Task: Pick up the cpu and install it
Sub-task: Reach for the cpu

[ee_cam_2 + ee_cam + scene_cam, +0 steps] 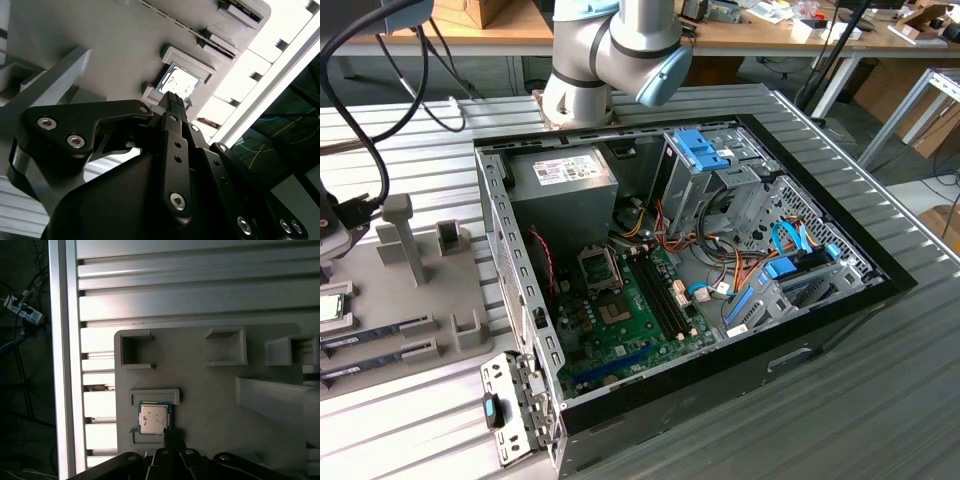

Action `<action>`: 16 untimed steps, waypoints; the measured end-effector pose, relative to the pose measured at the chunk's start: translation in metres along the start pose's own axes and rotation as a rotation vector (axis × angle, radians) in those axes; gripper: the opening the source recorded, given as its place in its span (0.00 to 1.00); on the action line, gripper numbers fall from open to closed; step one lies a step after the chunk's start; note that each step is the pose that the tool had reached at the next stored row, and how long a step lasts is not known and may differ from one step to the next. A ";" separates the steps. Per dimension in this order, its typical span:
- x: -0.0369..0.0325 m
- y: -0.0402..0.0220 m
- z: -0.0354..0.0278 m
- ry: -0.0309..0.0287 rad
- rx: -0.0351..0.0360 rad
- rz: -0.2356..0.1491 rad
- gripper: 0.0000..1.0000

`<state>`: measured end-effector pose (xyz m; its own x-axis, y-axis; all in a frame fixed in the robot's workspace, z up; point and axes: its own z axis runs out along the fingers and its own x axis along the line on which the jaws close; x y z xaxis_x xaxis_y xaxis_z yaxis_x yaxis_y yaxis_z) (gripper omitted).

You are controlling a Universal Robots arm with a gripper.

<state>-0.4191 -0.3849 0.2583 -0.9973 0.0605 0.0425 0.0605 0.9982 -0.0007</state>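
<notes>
The gripper [172, 434] hangs close over the cpu [153, 418], which lies flat in a recess of the grey holder [210, 395]; its jaws are shut.

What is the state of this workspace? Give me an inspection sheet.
Surface: ribbed metal table bearing a grey tray.
Job's things: cpu lies in its tray holder; open case with green board.
Clutter: memory sticks in tray slots.
Grippers: gripper close by the cpu's edge.
Cables: black cables at the exterior view's left; coloured wires inside the case.
Surroundings: benches behind.
</notes>
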 end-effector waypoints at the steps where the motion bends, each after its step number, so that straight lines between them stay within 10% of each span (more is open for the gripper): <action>1: 0.0001 0.0000 0.0006 -0.0001 0.0000 0.000 0.11; 16: 0.0013 -0.0001 0.0064 -0.0001 0.0000 0.000 0.11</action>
<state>-0.4207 -0.3849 0.2519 -0.9973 0.0606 0.0424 0.0606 0.9982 -0.0007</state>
